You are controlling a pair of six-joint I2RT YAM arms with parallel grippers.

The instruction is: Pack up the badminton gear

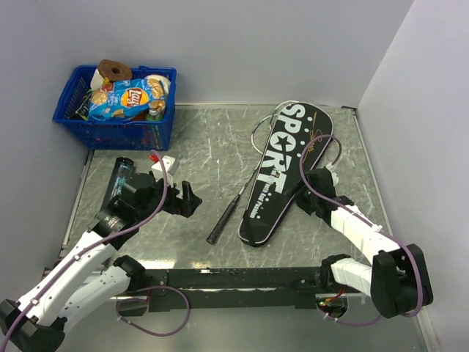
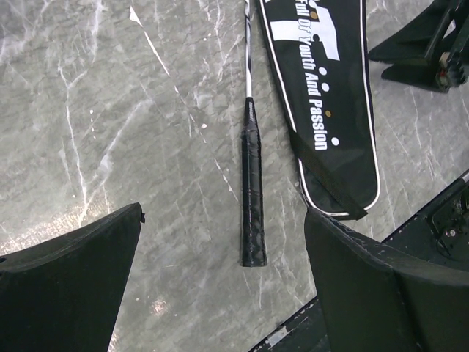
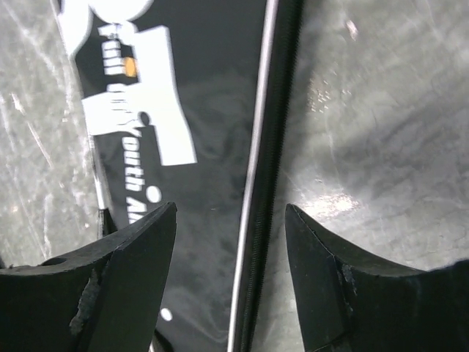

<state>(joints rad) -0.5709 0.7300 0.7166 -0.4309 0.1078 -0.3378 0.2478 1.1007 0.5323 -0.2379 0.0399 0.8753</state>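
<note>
1. The grey marbled table (image 1: 205,147) carries everything; its near edge is covered by the arms' bases.
2. The black bag (image 1: 282,165) lettered SPORT lies flat right of centre, narrow end toward the arms. The right arm covers part of its right edge.
3. A blue basket (image 1: 110,132) sits at the far left corner, with a crisp packet (image 1: 128,99) on top. What lies under the packet is hard to make out.
4. A racket (image 1: 223,220) lies just left of the bag, black handle nearest the arms. Its white head is partly tucked under the bag's wide end, and I cannot tell whether that is one frame or two.
5. The dark tube (image 1: 119,176) lies at the left; its near end is hidden by the left arm.
6. The left claw (image 2: 223,216) is spread wide to the left of the racket handle, holding nothing.
7. The right claw (image 3: 231,209) is spread, straddling the bag's edge without pinching it.
</note>
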